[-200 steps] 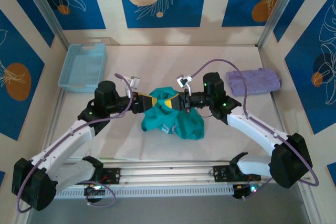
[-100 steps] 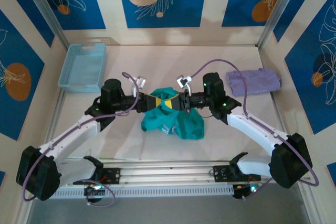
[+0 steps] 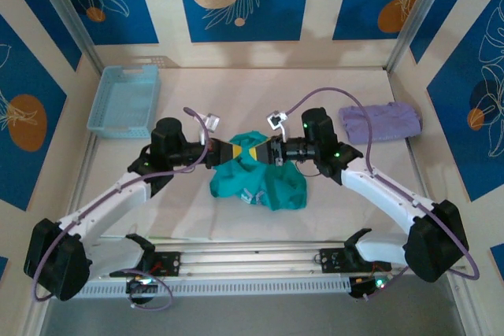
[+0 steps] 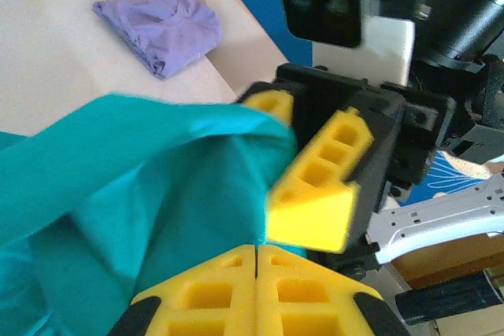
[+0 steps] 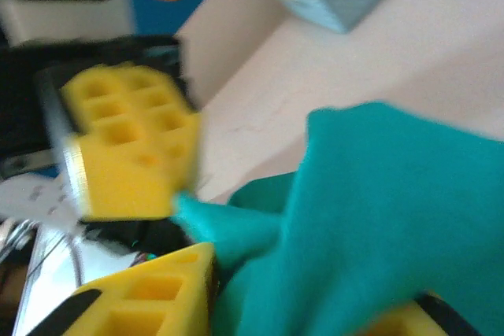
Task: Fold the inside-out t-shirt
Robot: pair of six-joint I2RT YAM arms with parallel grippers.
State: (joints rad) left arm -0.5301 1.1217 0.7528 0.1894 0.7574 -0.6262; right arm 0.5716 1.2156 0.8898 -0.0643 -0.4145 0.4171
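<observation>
Closing within the last second, the left gripper (image 4: 257,261) now has its yellow pads pressed together on a raised edge of the inside-out t-shirt (image 3: 266,186). The shirt's bulk lies heaped on the table (image 3: 181,210) just in front of both wrists. Facing the left tip to tip, the right gripper (image 3: 257,149), clamped a moment ago, has parted its jaws, though cloth still hangs between them. That reads as a handover, freeing the right to regrip elsewhere before the shirt is spread. Beyond, the lavender garment (image 3: 378,122) and blue basket (image 3: 124,100) sit well apart.
</observation>
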